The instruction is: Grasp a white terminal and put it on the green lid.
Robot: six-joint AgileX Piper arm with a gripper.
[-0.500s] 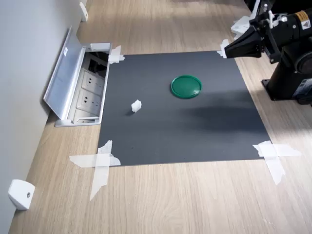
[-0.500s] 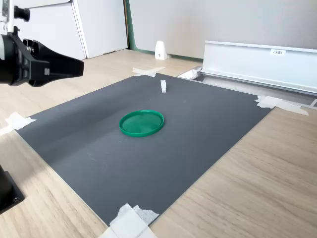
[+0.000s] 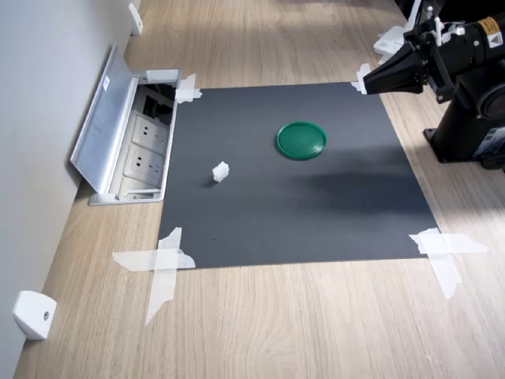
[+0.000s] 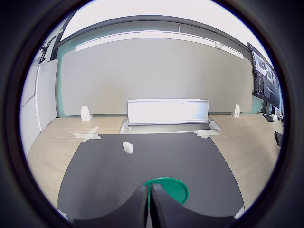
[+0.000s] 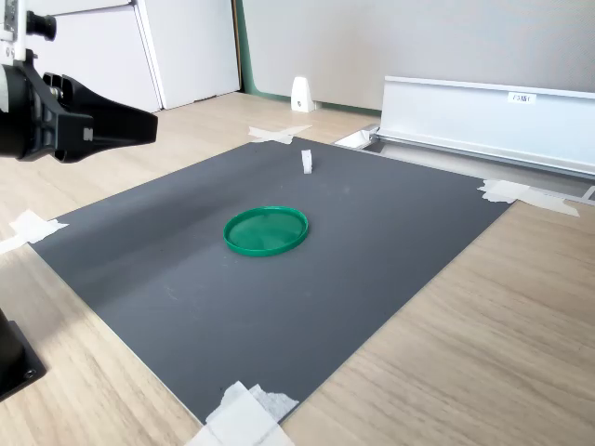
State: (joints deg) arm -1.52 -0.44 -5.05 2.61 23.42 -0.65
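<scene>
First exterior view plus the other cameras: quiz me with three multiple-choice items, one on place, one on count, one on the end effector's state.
1. Where does the white terminal lie?
A. on the green lid
B. on the dark mat, apart from the lid
C. inside the socket box

2. How many green lids are on the mat?
A. one
B. two
C. three

3. What is the end effector doing?
A. gripping the terminal
B. pressing on the lid
C. shut, holding nothing, above the mat's edge

Answers:
1. B, as the terminal sits on the dark mat to the first exterior view's left of the green lid.
2. A, only one disc shows.
3. C, the end effector hangs clear with its fingers together.
</scene>
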